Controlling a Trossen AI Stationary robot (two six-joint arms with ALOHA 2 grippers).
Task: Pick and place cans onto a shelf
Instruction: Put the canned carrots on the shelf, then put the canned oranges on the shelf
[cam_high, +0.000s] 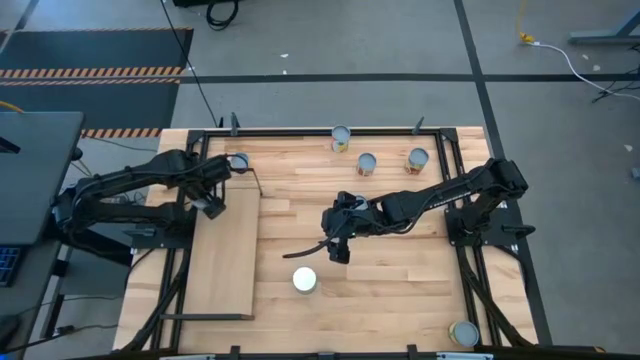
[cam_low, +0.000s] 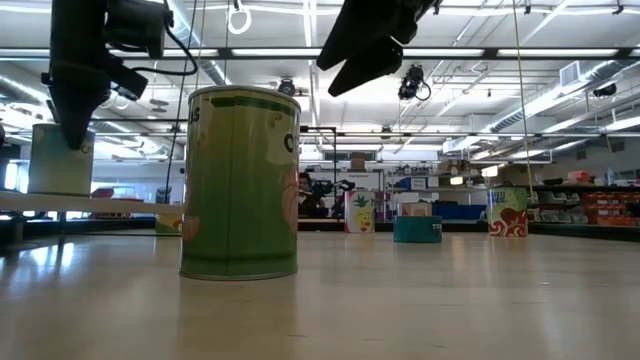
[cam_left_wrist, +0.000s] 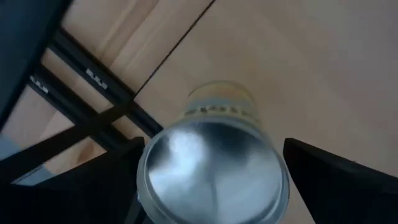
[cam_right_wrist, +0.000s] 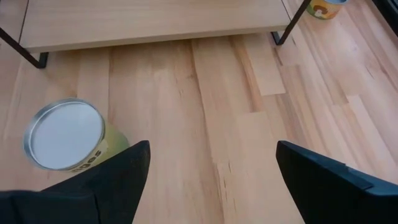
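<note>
We find one can (cam_high: 238, 162) standing on the shelf (cam_high: 225, 265), at its far corner; we judge this the only placement made so far. The left gripper (cam_high: 212, 205) is over that end of the shelf, and its wrist view shows the can's silvery top (cam_left_wrist: 211, 168) between the two dark fingers (cam_left_wrist: 336, 180), which stand apart on either side with gaps showing. We judge the can about to be gripped.

Still on the tabletop (cam_high: 400, 270) we count six more cans: one just beyond the shelf's far end, three in a loose group near the far edge (cam_high: 341, 139) (cam_high: 366, 165) (cam_high: 417, 160), a green-labelled one (cam_high: 304, 280) near the middle, and one at the near right corner (cam_high: 464, 333). Most of the work remains.

The right arm reaches toward the table's centre. The right gripper (cam_high: 338, 247) hangs above the boards just beside the green-labelled can (cam_right_wrist: 65, 135), fingers spread wide and holding nothing. We judge that can its likely next pick.
</note>
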